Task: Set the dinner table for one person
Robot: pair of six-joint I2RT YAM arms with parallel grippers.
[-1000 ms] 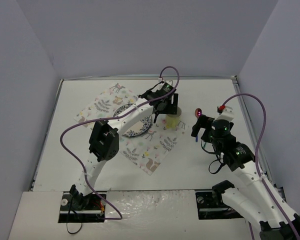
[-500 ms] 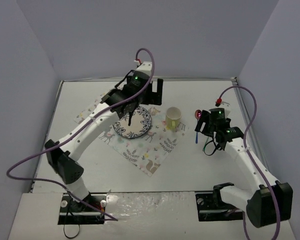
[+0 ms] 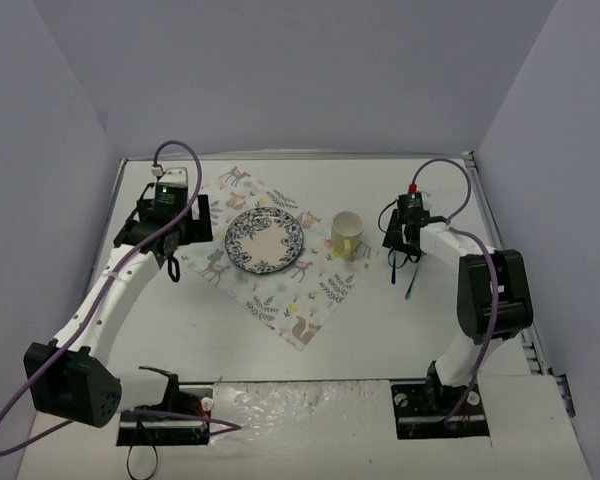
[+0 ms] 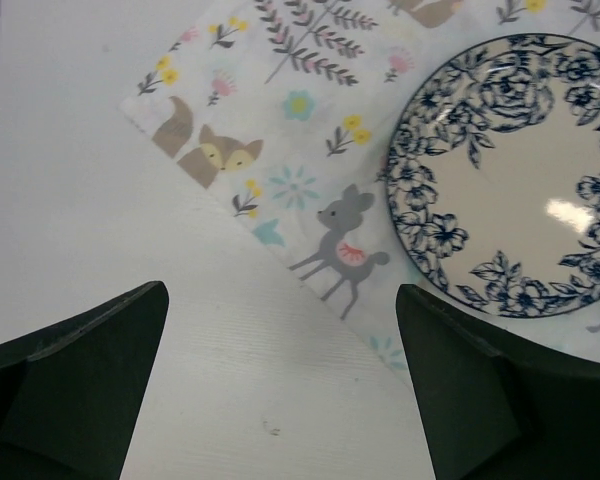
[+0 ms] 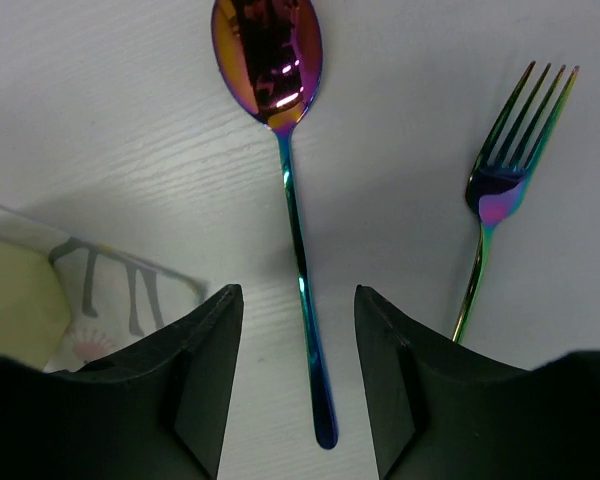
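The white dinner table (image 3: 380, 340) carries a square animal-and-leaf printed cloth (image 3: 280, 290), set as a diamond. A blue-flowered plate (image 3: 265, 241) rests on the cloth, with a pale yellow cup (image 3: 346, 233) on its right part. An iridescent spoon (image 5: 290, 200) and fork (image 5: 495, 190) lie side by side on bare table right of the cloth. My right gripper (image 5: 298, 300) is open, its fingers on either side of the spoon's handle near its middle. It sits just right of the cup (image 3: 395, 258). My left gripper (image 4: 280, 300) is open and empty over the cloth's left edge (image 3: 185, 245), beside the plate (image 4: 520, 180).
Grey-blue walls close in the back and both sides. A metal edge strip (image 3: 500, 250) runs along the table's right side. Both arm bases (image 3: 170, 420) stand at the near edge. Purple cables loop above each wrist. The cloth's right corner (image 5: 170, 275) lies just left of my right gripper.
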